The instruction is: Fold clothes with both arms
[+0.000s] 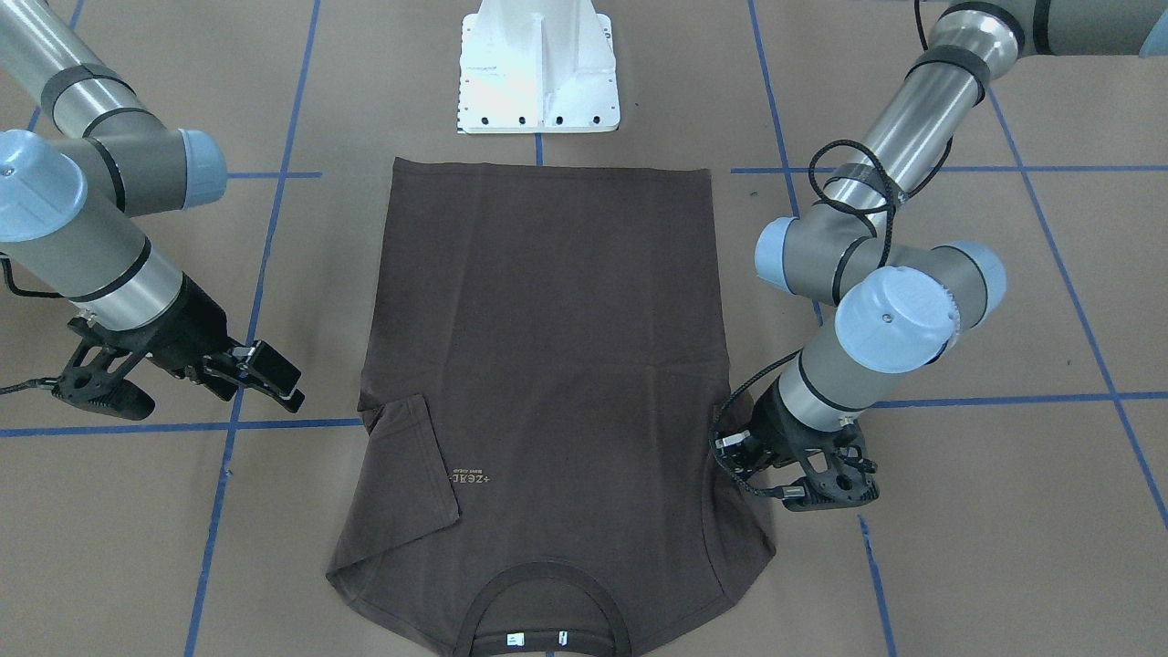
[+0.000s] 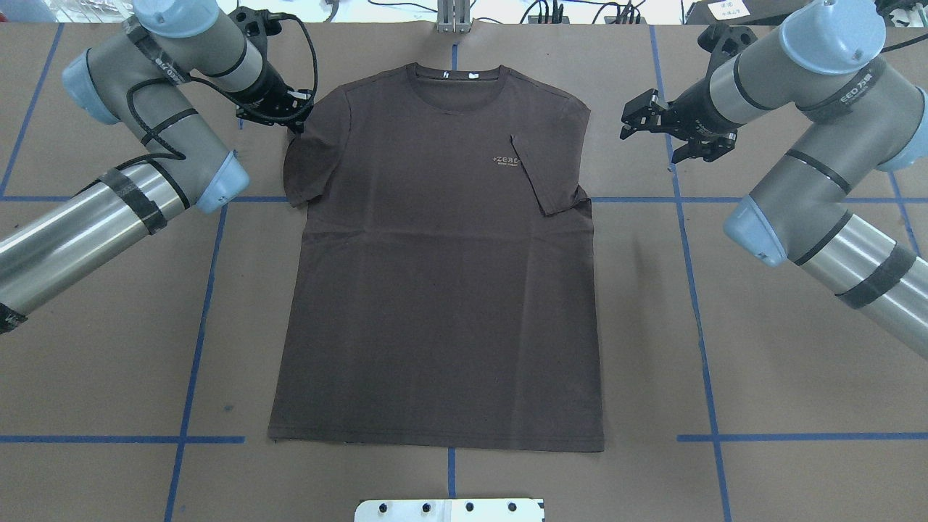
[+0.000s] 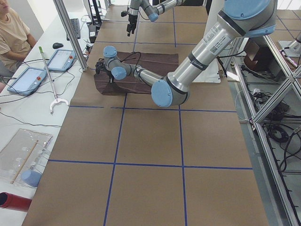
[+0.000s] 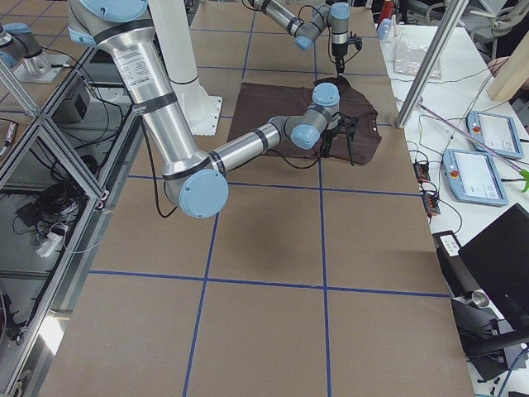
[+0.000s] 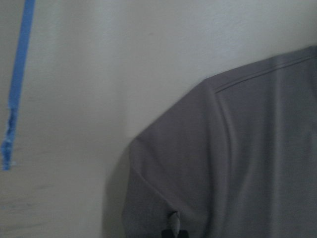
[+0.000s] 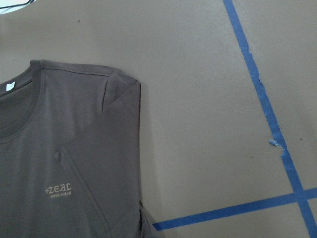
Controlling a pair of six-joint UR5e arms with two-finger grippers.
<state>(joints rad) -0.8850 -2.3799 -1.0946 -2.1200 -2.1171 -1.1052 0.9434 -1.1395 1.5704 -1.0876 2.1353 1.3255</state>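
Note:
The dark brown T-shirt [image 2: 435, 290] lies flat on the table, front up, with its collar [image 2: 453, 72] at the far side from the base. One sleeve [image 2: 544, 170] is folded in over the chest, next to the pale logo [image 2: 505, 159]. The other sleeve [image 2: 315, 156] is lifted and being folded in. My left gripper [image 2: 297, 119] is raised above the table, at that sleeve's end. In the left wrist view the cloth [image 5: 237, 163] puckers at a fingertip [image 5: 172, 229], so it looks shut on the sleeve. My right gripper [image 2: 652, 134] hangs open over bare table, beside the folded sleeve and clear of the shirt.
The white pedestal base [image 1: 538, 73] stands just beyond the shirt's hem. Blue tape lines [image 2: 696, 290] cross the brown table on both sides. A person [image 3: 11, 33] sits at a side desk with tablets [image 3: 28, 77] past the collar end.

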